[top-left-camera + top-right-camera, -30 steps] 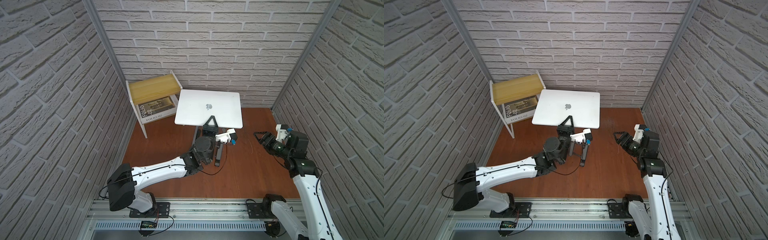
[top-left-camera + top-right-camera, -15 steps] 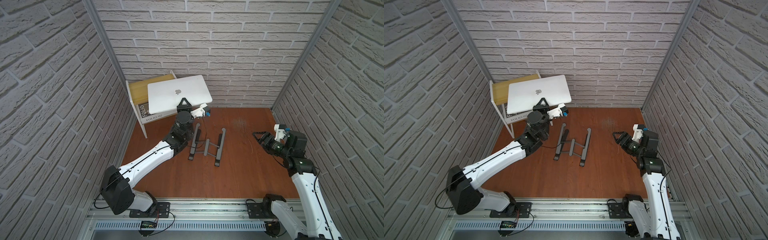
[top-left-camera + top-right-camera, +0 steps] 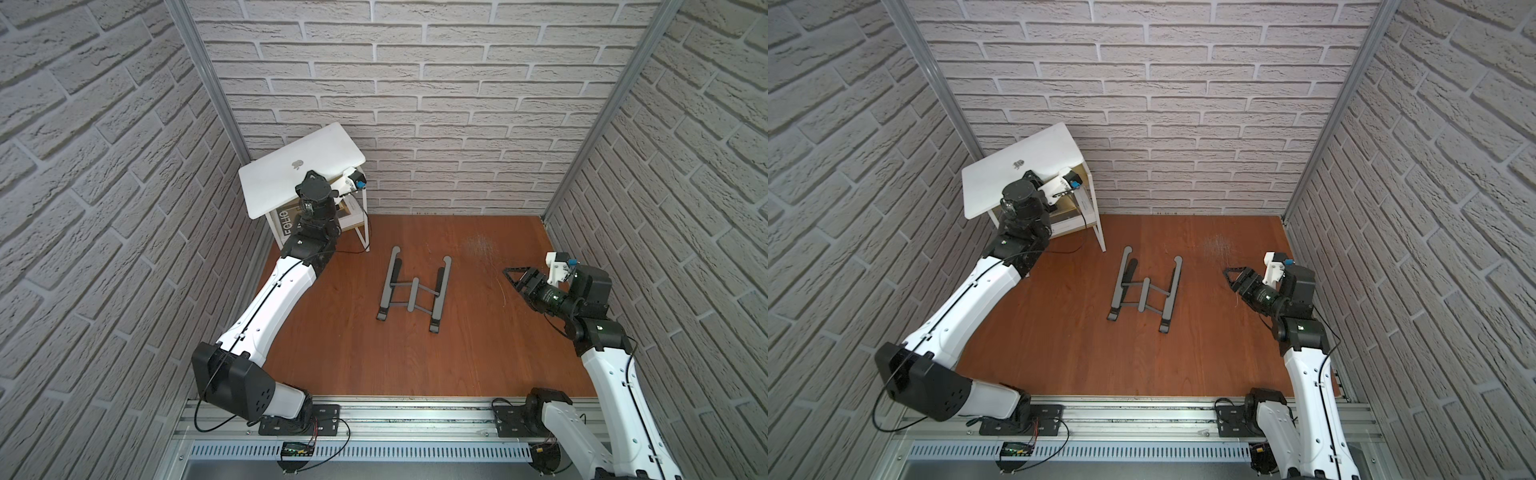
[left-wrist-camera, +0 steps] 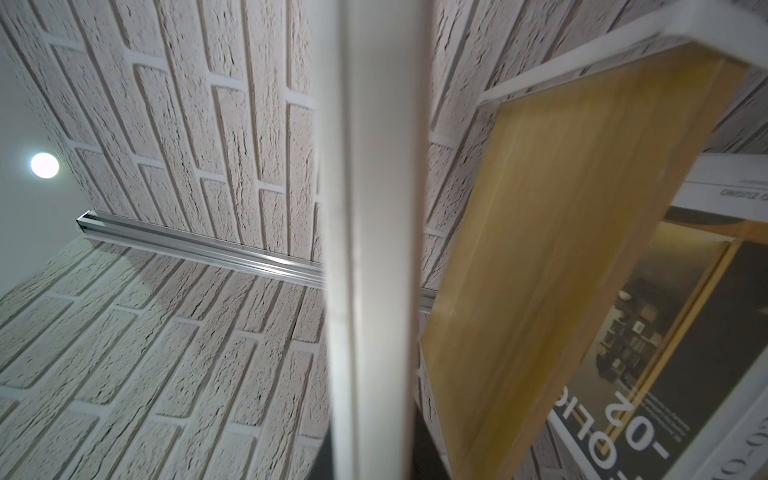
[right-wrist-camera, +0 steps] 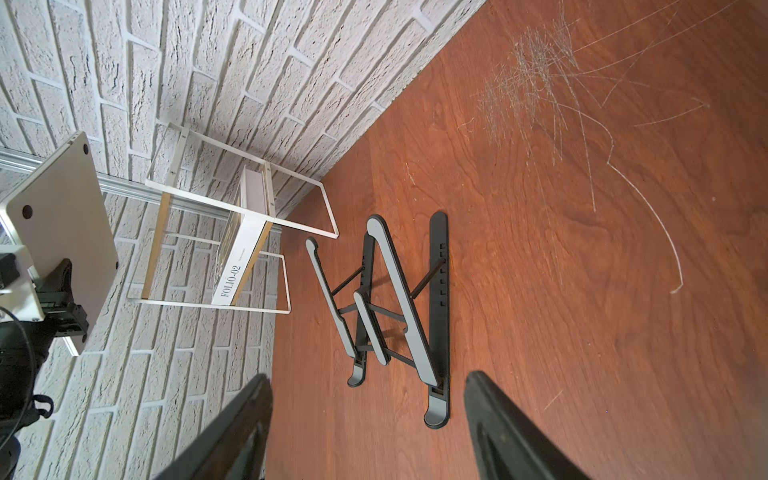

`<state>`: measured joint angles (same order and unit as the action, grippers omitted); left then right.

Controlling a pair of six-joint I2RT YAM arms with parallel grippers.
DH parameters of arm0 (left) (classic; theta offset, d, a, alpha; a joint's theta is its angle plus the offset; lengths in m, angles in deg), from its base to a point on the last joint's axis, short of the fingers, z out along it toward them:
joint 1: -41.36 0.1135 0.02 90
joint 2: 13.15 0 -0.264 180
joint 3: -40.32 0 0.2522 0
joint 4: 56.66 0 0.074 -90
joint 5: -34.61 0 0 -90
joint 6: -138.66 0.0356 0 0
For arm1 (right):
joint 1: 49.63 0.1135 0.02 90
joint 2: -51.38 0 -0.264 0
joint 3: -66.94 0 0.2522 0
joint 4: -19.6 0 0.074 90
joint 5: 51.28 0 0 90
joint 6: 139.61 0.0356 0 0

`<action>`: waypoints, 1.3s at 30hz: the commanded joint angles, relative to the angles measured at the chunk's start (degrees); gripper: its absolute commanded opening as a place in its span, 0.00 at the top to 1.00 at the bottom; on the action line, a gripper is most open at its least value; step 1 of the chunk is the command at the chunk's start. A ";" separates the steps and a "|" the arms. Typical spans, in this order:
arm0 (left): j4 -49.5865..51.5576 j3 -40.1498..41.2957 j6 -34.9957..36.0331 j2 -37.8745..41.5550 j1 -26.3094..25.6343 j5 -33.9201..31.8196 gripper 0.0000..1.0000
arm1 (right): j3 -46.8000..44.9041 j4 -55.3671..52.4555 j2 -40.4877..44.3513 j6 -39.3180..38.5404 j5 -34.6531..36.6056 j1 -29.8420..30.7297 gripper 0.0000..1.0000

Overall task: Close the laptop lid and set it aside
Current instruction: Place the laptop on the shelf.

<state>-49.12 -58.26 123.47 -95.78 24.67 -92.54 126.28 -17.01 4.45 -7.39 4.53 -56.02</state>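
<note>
The laptop (image 3: pixel 286 183) is shut, its lid (image 3: pixel 316 153) facing up with the apple logo showing in both top views. It hangs tilted in the air over the white shelf (image 3: pixel 366 226) at the back left, and its lid (image 3: pixel 1000 183) hides most of the shelf top. My left gripper (image 3: pixel 314 185) is shut on the laptop's near edge. The left wrist view shows that edge (image 4: pixel 374 249) as a white band running away from the jaws. In the right wrist view the laptop's underside (image 5: pixel 62 224) stands clear of the shelf. My right gripper (image 3: pixel 513 277) hangs open and holds nothing at the right.
A grey folding stand (image 3: pixel 413 289) lies flat mid-table, to the left of my right gripper (image 5: pixel 365 436). The white-framed shelf (image 5: pixel 303 183) has a wooden top (image 4: pixel 561 249) and holds a FOLIO-02 book (image 5: pixel 235 266) on its lower level. Brick walls close in on three sides.
My left arm has swung the shut laptop from above the stand to the back left, over the shelf, turning it as it went. The right arm has barely moved.
</note>
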 commanded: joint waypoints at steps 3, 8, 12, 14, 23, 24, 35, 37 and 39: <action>-3.68 -7.35 -1.33 -2.65 1.97 3.64 1.00 | -1.86 3.09 0.99 0.60 -1.11 -0.29 0.24; -2.65 -8.71 -0.31 -5.59 3.20 3.58 1.00 | -2.37 3.73 1.17 0.76 -2.14 -0.35 0.24; -2.81 -9.10 0.23 -7.27 4.26 3.74 1.00 | -2.42 3.88 1.79 0.88 -2.67 -0.35 0.24; -2.59 -9.26 0.14 -8.06 4.99 4.30 1.00 | -2.42 4.12 2.03 1.07 -3.20 -0.37 0.24; -1.65 -8.77 1.76 -11.15 6.66 6.56 1.00 | -2.72 5.06 2.76 1.87 -4.16 -0.45 0.24; -1.63 -8.72 1.92 -11.15 6.67 6.76 1.00 | -2.74 5.17 2.73 1.98 -4.25 -0.46 0.24; -1.70 -7.71 2.18 -12.34 5.99 7.88 1.00 | -3.35 6.14 2.77 2.69 -4.49 -0.46 0.24; -1.83 -7.63 2.32 -12.78 5.76 8.40 1.00 | -3.44 6.00 2.83 2.52 -4.54 -0.52 0.24; -2.08 -7.60 2.87 -13.35 5.46 8.51 1.00 | -3.42 5.89 2.98 2.45 -4.56 -0.55 0.24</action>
<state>-45.08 -65.12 128.87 -108.26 30.84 -86.79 123.35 -13.50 6.57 -4.97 0.77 -56.13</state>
